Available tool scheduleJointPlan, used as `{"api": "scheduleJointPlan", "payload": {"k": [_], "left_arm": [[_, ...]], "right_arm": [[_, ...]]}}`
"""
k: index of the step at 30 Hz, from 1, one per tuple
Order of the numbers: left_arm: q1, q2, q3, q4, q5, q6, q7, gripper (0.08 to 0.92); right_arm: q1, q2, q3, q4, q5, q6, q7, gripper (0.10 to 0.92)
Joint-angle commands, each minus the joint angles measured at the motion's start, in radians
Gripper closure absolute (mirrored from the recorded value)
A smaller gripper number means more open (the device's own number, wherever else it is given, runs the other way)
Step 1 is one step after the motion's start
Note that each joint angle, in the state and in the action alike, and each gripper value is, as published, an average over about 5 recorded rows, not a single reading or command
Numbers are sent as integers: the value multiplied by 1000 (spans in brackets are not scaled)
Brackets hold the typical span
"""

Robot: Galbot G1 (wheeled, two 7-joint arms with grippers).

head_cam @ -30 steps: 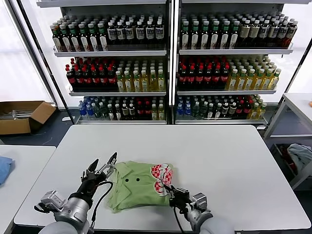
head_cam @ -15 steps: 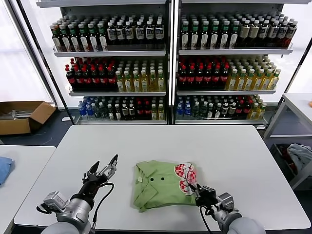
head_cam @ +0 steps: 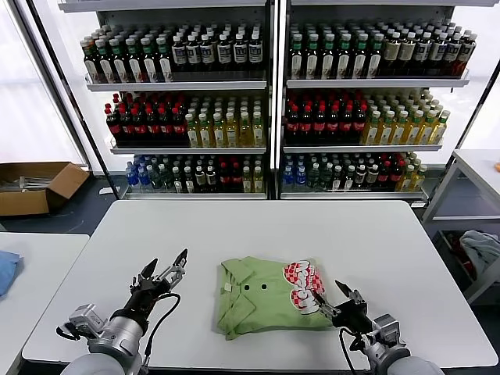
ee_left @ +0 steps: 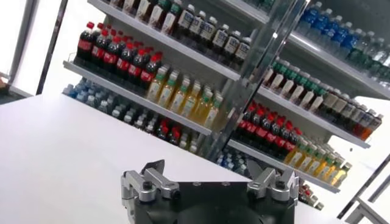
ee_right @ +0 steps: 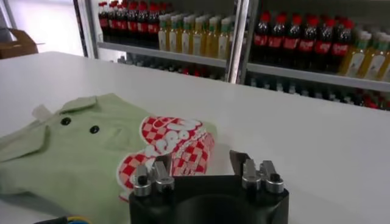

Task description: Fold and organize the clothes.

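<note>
The clothes are one light green polo shirt [head_cam: 262, 297], folded into a rough rectangle on the white table [head_cam: 258, 226] near its front edge. Its collar and two dark buttons face up, and the red-and-white checkered print [head_cam: 302, 276] is at its right edge. My right gripper [head_cam: 341, 301] stands open just off that right edge with nothing held. In the right wrist view the shirt [ee_right: 85, 152] lies ahead of the right gripper [ee_right: 198, 159], and the print's corner reaches in beside one finger [ee_right: 161, 165]. My left gripper [head_cam: 166, 271] hovers open to the left of the shirt, empty [ee_left: 213, 170].
Shelves of bottles [head_cam: 266, 101] stand behind the table. A side table at the left carries a blue cloth [head_cam: 6, 269], with a cardboard box [head_cam: 35, 183] on the floor beyond. A grey-white cloth bundle [head_cam: 480, 250] lies at the right under another table.
The right gripper dragged the folded shirt to the right across the table, then opened and let go of its checkered edge. The left gripper stayed open and nearly still.
</note>
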Motion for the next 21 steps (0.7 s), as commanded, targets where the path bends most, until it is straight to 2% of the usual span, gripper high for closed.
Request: {"api": "scheduleJointPlan", "payload": {"k": [1, 6, 11, 17, 21], "left_arm": [[7, 10, -5, 0, -2, 12, 2, 177], [30, 14, -30, -8, -4, 13, 6, 177], [42, 5, -42, -8, -3, 13, 13, 177], [32, 0, -32, 2, -2, 13, 17, 177], [25, -2, -21, 6, -1, 13, 17, 177]], "right_arm": [[173, 136, -251, -75, -21, 51, 90, 327], [269, 192, -302, -195, -7, 49, 178, 217], [289, 203, -298, -276, -14, -13, 272, 203], [255, 185, -290, -231, 18, -128, 328, 203], [254, 181, -288, -162, 29, -108, 328, 203]]}}
